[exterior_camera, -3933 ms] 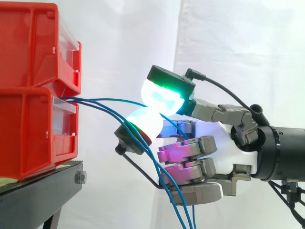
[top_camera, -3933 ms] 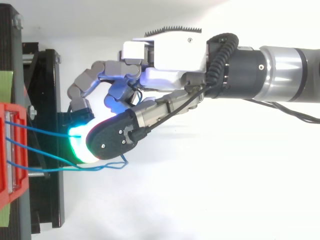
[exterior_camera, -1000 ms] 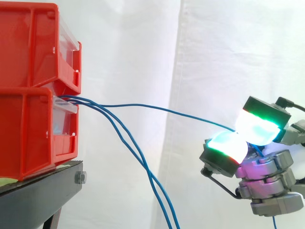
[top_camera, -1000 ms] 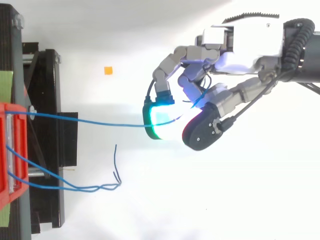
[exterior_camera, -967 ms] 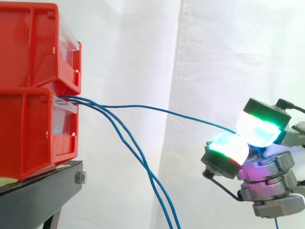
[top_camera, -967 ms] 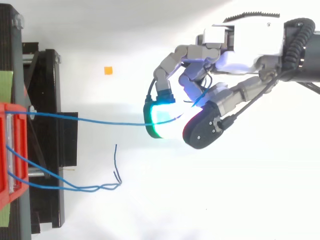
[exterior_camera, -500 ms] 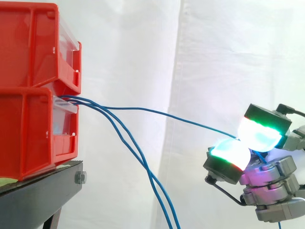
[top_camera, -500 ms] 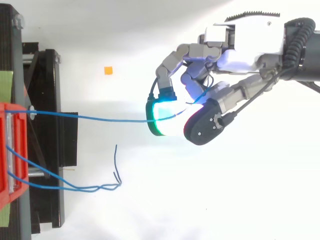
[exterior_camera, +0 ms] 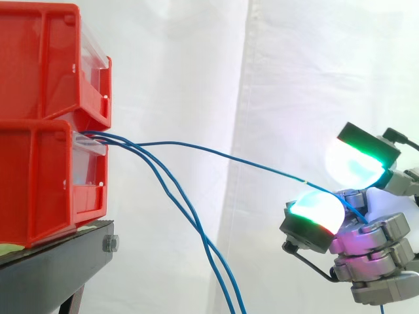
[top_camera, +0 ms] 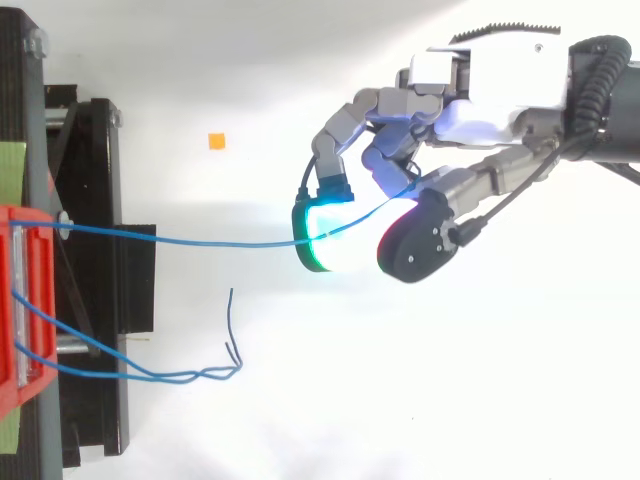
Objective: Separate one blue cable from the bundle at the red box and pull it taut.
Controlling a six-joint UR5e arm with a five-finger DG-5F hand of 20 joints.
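One blue cable (exterior_camera: 216, 156) runs from the front of the lower red box (exterior_camera: 39, 176) rightwards and slightly down to my hand (exterior_camera: 383, 206), nearly straight. In the top view the same cable (top_camera: 200, 240) stretches from the red box (top_camera: 20, 300) to the hand (top_camera: 490, 110). The two glowing pads that pinched it now stand apart. The cable lies across the lower green-white fingertip (exterior_camera: 315, 210) and passes under the upper one (exterior_camera: 355, 163). The remaining fingers are curled below. Two other blue cables (exterior_camera: 190, 216) hang down from the box.
A second red bin (exterior_camera: 46, 59) is stacked on the lower one, both on a black stand (exterior_camera: 59, 261). The loose ends of the two hanging cables (top_camera: 150, 375) lie on the white floor. A small orange marker (top_camera: 216, 141) sits further back.
The hand carried one cable away from the box to the right. In the last half second the two pads parted, letting go of the pinch on the cable.
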